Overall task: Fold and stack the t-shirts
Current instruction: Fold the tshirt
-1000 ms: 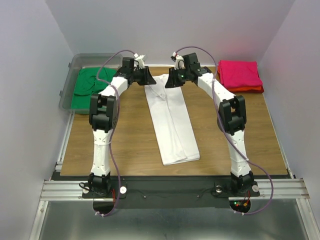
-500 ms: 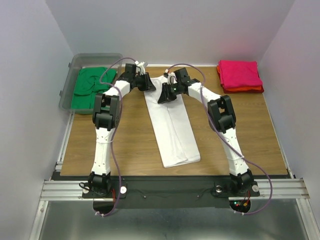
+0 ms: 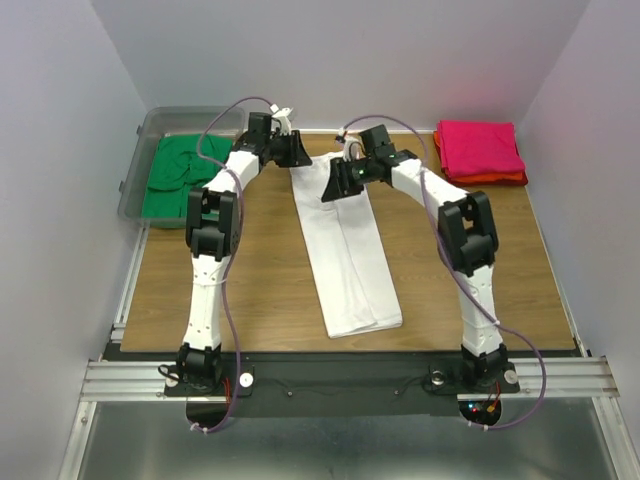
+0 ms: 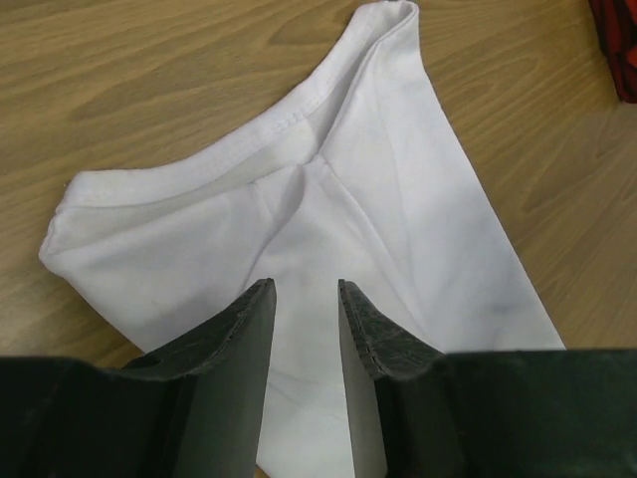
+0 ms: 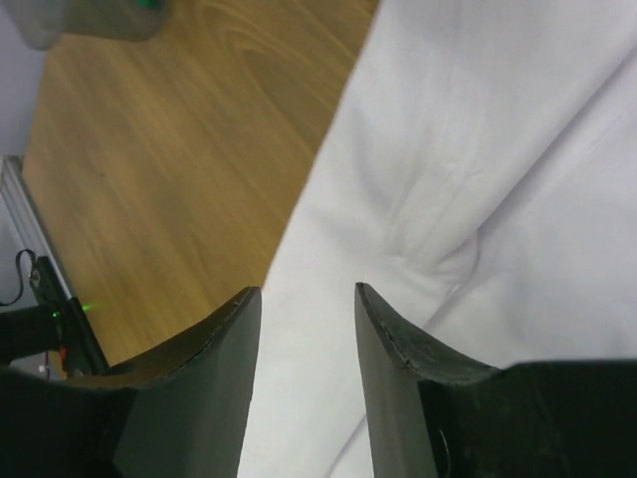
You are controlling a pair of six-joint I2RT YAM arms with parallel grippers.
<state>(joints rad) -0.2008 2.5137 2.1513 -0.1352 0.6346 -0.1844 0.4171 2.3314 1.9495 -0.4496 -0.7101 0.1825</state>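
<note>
A: Where is the white t-shirt [image 3: 347, 250]?
B: Mid-table [image 3: 250, 290], folded into a long strip. Long axis runs far to near, collar at the far end, hem end angled slightly right.
A: Claws?
B: Left gripper [image 4: 305, 299] and right gripper [image 5: 305, 299] both have fingers apart, empty, over the collar end.

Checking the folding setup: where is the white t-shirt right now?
In the top view, the white t-shirt lies as a long strip down the middle of the table, between the bin at far left and the pink t-shirt at far right.
</note>
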